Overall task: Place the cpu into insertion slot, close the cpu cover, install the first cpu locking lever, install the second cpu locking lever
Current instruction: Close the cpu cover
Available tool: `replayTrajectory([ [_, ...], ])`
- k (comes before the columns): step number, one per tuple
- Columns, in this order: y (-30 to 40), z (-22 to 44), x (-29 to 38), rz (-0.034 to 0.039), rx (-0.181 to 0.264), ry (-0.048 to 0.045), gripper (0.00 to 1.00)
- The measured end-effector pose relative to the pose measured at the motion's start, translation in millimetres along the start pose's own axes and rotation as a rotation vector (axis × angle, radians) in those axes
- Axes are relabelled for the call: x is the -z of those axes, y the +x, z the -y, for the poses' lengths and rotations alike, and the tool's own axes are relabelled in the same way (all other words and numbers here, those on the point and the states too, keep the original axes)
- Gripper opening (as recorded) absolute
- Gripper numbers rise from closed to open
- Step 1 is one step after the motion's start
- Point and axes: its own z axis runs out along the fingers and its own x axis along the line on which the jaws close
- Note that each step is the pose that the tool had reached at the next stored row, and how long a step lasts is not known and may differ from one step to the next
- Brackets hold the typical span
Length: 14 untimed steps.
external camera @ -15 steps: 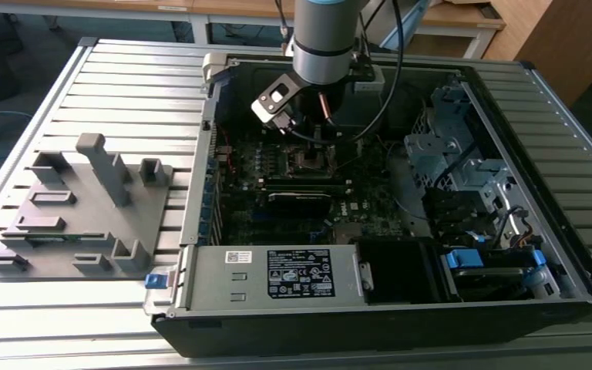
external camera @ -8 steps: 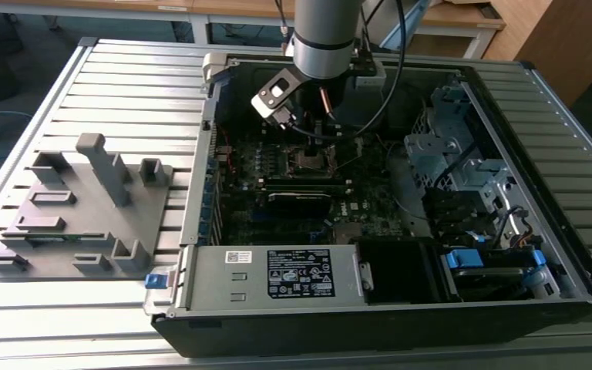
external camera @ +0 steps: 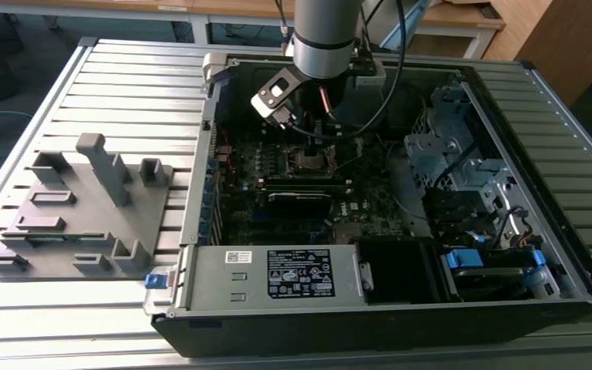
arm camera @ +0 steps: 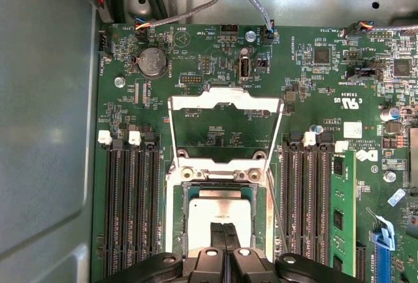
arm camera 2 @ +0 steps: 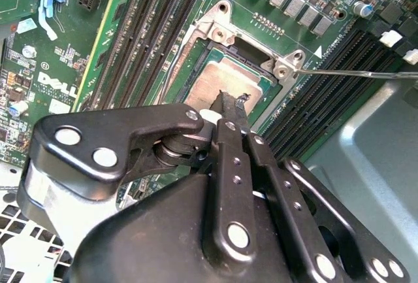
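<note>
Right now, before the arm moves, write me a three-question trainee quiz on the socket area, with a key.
1. Fill in: the cpu lies in the ____.
2. True or false: the cpu cover is folded down over the cpu.
3. In the first wrist view, the gripper has its fingertips nearest to: A the cpu; B the coin battery; C the blue connector.

Key
1. insertion slot
2. False: the cover is swung open, away from the slot.
3. A
</note>
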Motion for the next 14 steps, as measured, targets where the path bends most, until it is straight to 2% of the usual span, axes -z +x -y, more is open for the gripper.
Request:
replayTrajectory([
  [7, 0.0, 0.1, 1.8, 0.0001, 0.000, 0.0001, 0.11],
  [14, 0.3, -0.5, 17.2, -0.0011, 0.000, 0.0000, 0.11],
])
